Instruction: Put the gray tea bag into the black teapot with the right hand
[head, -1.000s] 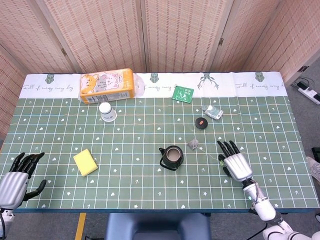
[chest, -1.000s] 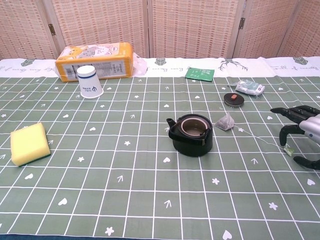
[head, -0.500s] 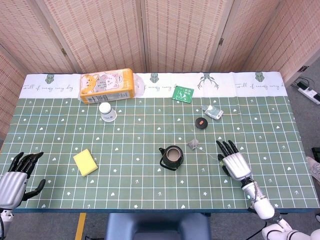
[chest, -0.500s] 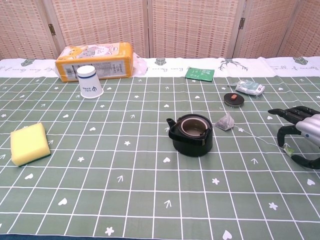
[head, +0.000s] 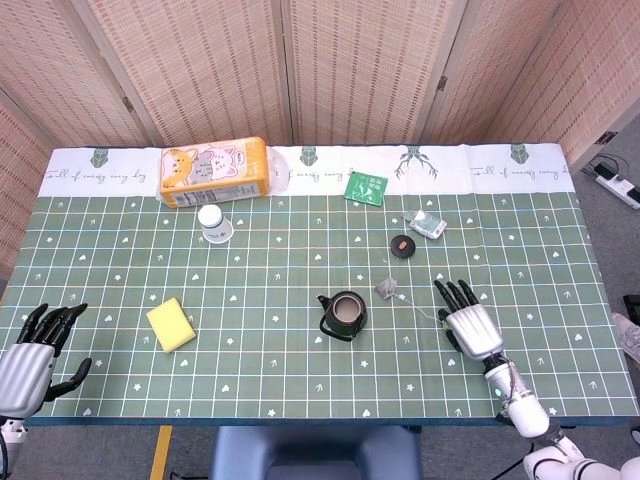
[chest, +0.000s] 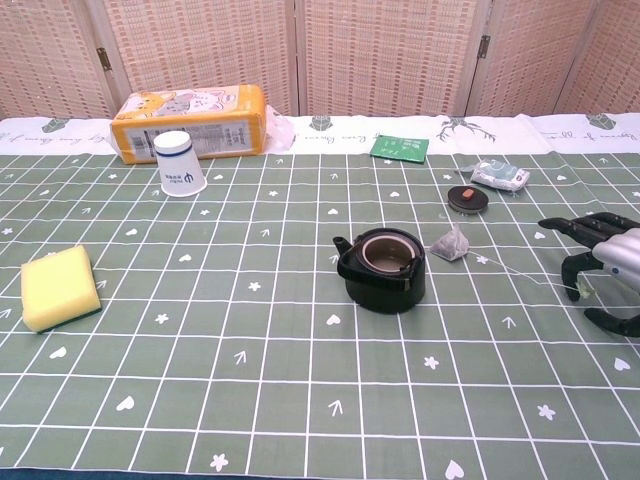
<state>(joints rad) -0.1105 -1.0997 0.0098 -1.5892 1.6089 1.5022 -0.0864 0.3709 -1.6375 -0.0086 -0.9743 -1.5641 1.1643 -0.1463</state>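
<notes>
The gray tea bag (head: 385, 288) sits on the green checked tablecloth (head: 300, 380) a bit right of centre in the head view, just to the upper right of the black teapot (head: 343, 314), close but not touching it. In the chest view it's a little pyramid shape with a thin string (chest: 515, 273) trailing off to the right, ending in a small tag (chest: 583, 290) that hangs right at the fingers of the right hand (chest: 608, 262). Whether the hand is actually pinching that tag or it's just sitting against the fingers is hard to call from these shots, so that one stays unknown; the fingers are curved and spread forward, low over the cloth at the right edge of the frame. The teapot has its lid off and the top is open, and the small round black lid (head: 401, 245) with a reddish knob lies further up and right of the tea bag. The left hand (head: 38, 350) is way down in the lower left corner of the head view, at the table edge, fingers apart and holding nothing. Other stuff around: a yellow sponge (head: 171, 324) at the left, a white paper cup (head: 213, 222) standing upside down in the upper left, an orange tissue pack (head: 215, 171) with cats on it behind it, a green packet (head: 367, 187) near the top centre, and a small wrapped pack (head: 427, 225) just right of the lid.
</notes>
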